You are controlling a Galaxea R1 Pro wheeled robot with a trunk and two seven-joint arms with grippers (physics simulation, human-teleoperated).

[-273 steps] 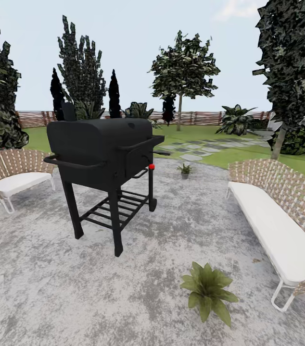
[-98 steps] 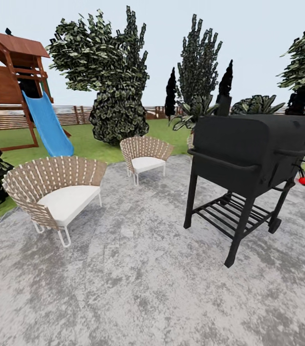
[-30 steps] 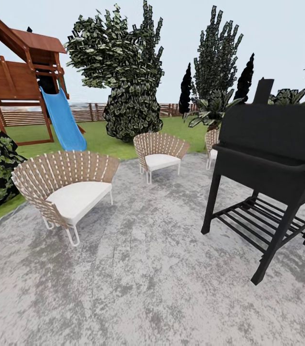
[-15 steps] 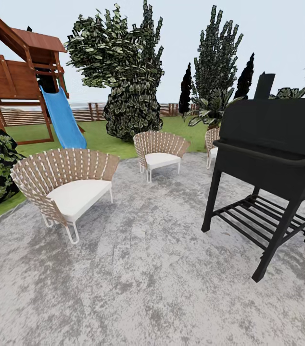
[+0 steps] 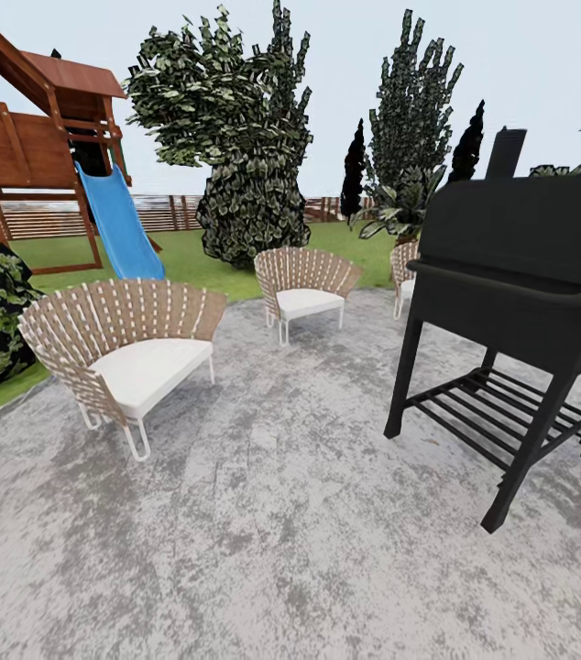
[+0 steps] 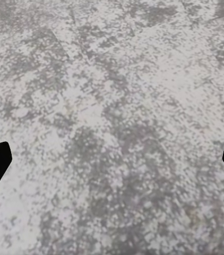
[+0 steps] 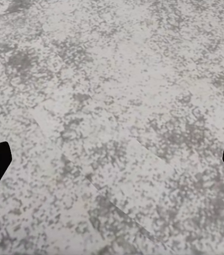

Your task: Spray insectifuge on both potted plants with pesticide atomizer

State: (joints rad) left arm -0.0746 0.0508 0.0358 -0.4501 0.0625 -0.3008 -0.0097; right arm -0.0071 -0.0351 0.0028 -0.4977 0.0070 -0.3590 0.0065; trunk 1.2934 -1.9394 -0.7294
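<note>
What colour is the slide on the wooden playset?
Bright blue. The slide shows best in the head view, coming down from the reddish-brown wooden playset onto the lawn.

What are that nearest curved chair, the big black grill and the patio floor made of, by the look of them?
The nearest curved chair: woven tan wicker back, white cushion, thin white metal-looking legs. The big black grill: matt black, probably painted metal, with a slatted shelf. The mottled grey patio floor: looks like stone or concrete.
</note>
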